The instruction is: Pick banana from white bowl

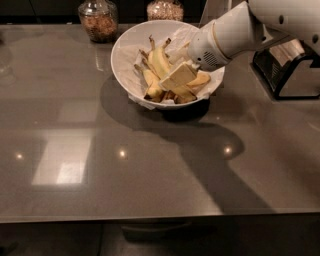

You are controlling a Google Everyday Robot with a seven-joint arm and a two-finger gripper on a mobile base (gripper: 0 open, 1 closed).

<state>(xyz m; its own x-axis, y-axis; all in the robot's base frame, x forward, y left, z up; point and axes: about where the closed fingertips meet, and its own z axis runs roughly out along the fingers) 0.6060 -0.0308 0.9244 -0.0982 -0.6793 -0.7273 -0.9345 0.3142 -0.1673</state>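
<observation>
I am looking across a glossy grey-brown tabletop (125, 165). Far to the left of the jaws and behind them, a round glass jar of brown crumbly bits (98, 20) is standing at the table's back edge. A second glass jar with paler contents (165, 9) is sitting just behind the bowl.

The large, deep, round white bowl lined with crumpled white paper (124, 50) is holding a heap of fruit. The long, curved, pale yellow-green banana with a brown stem (159, 61) is lying in it just left of the jaws. Its stem is pointing up and away, and it is leaning on the shorter yellow bananas (152, 82).

The pale tan gripper (176, 76) is reaching in over the right rim on a thick white arm (230, 35), sitting low among the fruit. I judge it is going for the long banana. The jaws are part open, not closed on anything.

The stubby bananas crowding under the jaws are getting in the way, and the bowl's high wall is narrowing the approach. Well to the right of the jaws, a black metal stand (287, 75) is standing apart.
</observation>
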